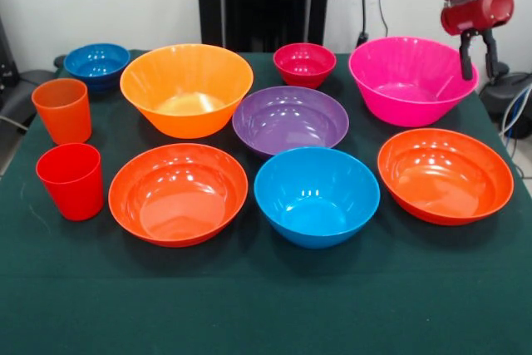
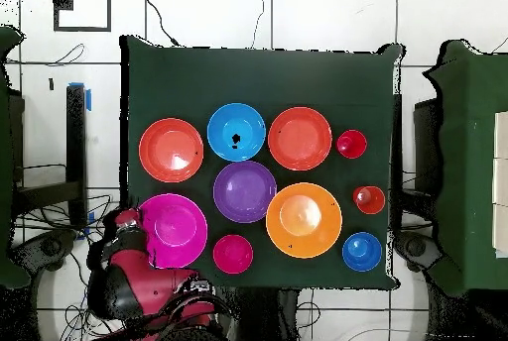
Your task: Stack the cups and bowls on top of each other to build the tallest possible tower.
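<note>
My gripper (image 1: 479, 62) hangs open at the right rim of the large pink bowl (image 1: 407, 89), holding nothing. All bowls sit apart and upright on the green cloth: the large pink bowl, large orange bowl (image 1: 186, 93), purple bowl (image 1: 290, 122), light blue bowl (image 1: 317, 197), two red-orange bowls (image 1: 178, 197) (image 1: 445, 176), small dark blue bowl (image 1: 97, 62) and small crimson bowl (image 1: 304, 64). The translucent orange cup (image 1: 62, 112) and red cup (image 1: 71, 182) stand at the left. In the overhead view the gripper (image 2: 128, 222) is at the pink bowl (image 2: 174, 231)'s left edge.
The green-covered table (image 1: 266, 305) has bare cloth along its near side. Cables and dark equipment (image 1: 511, 97) lie just off the table behind the gripper. Nothing is stacked on anything.
</note>
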